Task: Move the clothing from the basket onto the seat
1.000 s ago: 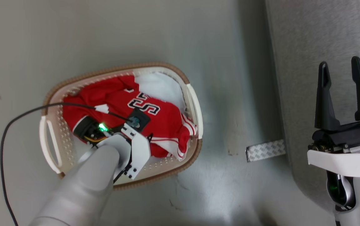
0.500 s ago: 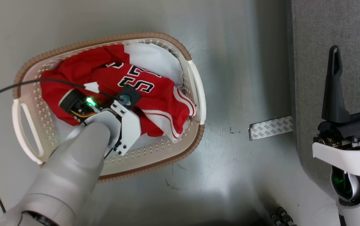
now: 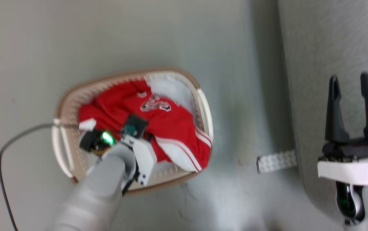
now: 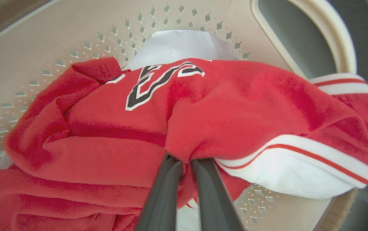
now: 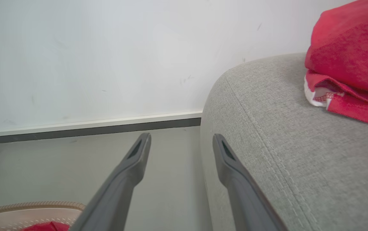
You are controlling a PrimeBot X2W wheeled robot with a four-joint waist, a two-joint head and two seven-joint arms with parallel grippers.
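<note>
Head view is coming through motion-blurred, so the lettering on the clothing (image 3: 171, 125) is not reading there. The left tool (image 4: 186, 158) is sitting under its own pale wrist housing in that view, with its fingers hidden. Left wrist view is showing the two dark fingers pressed almost together and pinching a raised fold of the red fabric, just beside the white side stripe. The clothing (image 4: 235, 106) is lying bunched inside the basket (image 3: 107, 78), with its striped end draping over the rim near one handle. A white fabric (image 4: 184, 43) is lying beneath it against the perforated wall of the basket (image 4: 59, 32); its lower part is covered.

Black numerals edged in white are showing on the clothing beyond the fingertips. They are creased and angled, and I cannot read them with certainty.

The right tool (image 3: 349, 79) is standing spread and gripping nothing, well apart from the basket, over the edge of the seat (image 3: 331, 38). Right wrist view is showing the right tool (image 5: 181, 137) beside the stitched corner of the seat (image 5: 299, 144), where a folded red garment (image 5: 347, 48) is resting, cut off at the frame edge. A patterned tape strip (image 3: 275, 161) is lying on the floor (image 3: 171, 32), touching the seat's base.
</note>
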